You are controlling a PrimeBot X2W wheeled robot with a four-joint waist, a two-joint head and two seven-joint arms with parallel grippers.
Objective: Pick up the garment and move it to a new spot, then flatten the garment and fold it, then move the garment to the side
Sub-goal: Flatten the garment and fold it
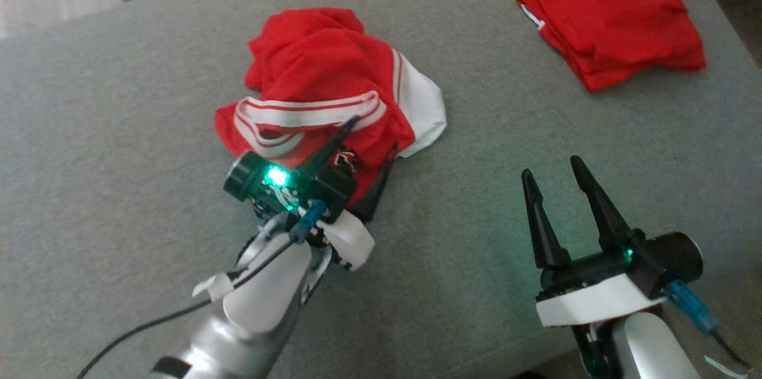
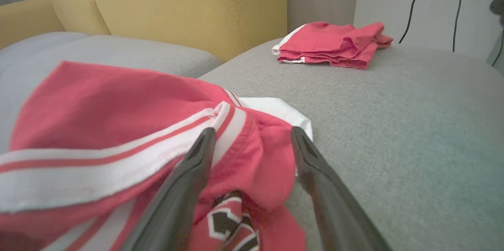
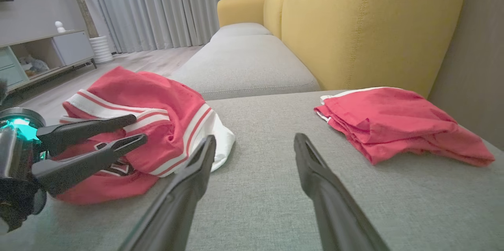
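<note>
Red-and-white cloth, the garment [image 1: 321, 69] lies crumpled on the sofa cushion [image 1: 119, 129], left of its middle. It looks light and limp and likely to sag, so the thick striped hem [image 1: 309, 111] seems the firmest hold. There the left end effector [image 1: 372, 135] straddles a fold, fingers parted, not pinching. Near the front edge the right end effector [image 1: 552, 168] hovers wide and empty.

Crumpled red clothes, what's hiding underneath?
The crumpled red clothes lie on the grey cushion. A white flap pokes out from under the red folds. The open left hand straddles the near edge. Anything beneath the heap is covered.
</note>
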